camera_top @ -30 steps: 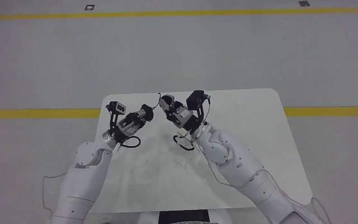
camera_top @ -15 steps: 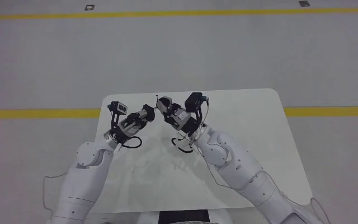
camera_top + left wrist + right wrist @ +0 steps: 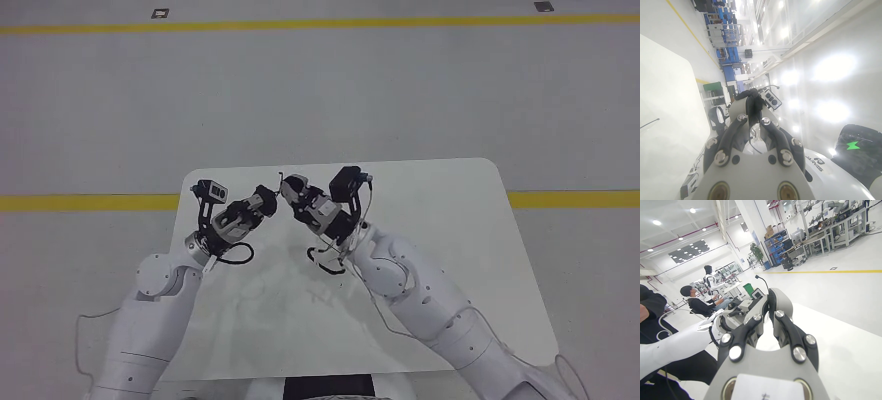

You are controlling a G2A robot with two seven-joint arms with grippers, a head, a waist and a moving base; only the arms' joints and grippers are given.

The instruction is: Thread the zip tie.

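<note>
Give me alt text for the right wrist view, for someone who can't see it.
The right gripper, its fingers shut on a thin black zip tie whose knobbed end curves out past the fingertips, is in the foreground, with a white table behind it. The left arm comes in close beside it.

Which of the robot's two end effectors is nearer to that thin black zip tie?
Neither. The right end effector pinches the zip tie, which sticks out past its fingertips; the left end effector pinches it too.
</note>
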